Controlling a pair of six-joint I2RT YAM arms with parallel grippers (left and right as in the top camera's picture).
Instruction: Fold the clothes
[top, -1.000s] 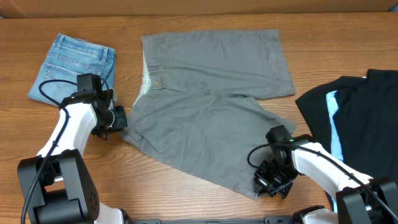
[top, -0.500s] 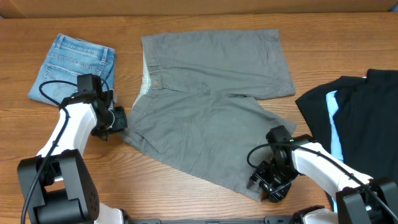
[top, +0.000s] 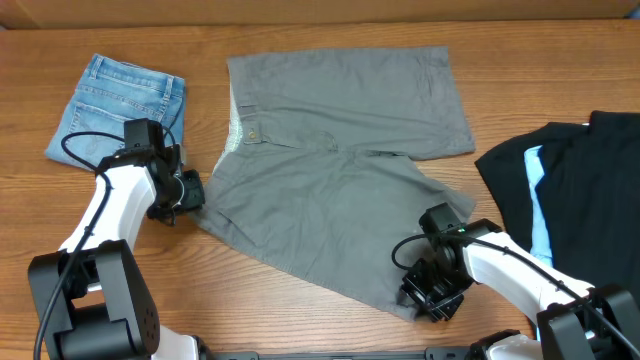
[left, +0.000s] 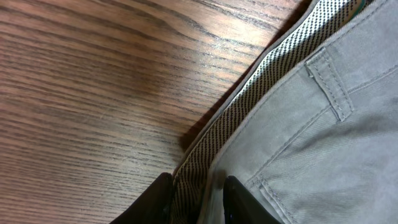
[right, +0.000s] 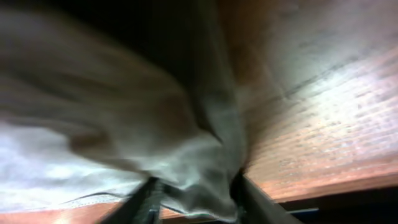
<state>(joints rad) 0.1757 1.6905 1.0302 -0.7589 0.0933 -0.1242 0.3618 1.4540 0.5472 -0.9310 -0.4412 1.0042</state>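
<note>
Grey shorts (top: 340, 150) lie spread flat in the middle of the table, waistband to the left and legs to the right. My left gripper (top: 195, 190) sits at the waistband's near left corner. In the left wrist view its jaws (left: 198, 199) are part open around the patterned inner waistband of the shorts (left: 323, 137). My right gripper (top: 430, 295) is at the near leg's hem corner. The right wrist view is blurred, with bunched grey cloth (right: 124, 124) filling the gap between the fingers of the gripper (right: 196, 199).
Folded light-blue denim shorts (top: 120, 105) lie at the far left, just beyond my left arm. A heap of black garments (top: 590, 200) with a pale blue strip covers the right side. The table's front edge runs close under my right gripper.
My right gripper has shifted a little left and nearer at the leg hem, and cloth is now gathered between its fingers. The left arm has stayed in place.
</note>
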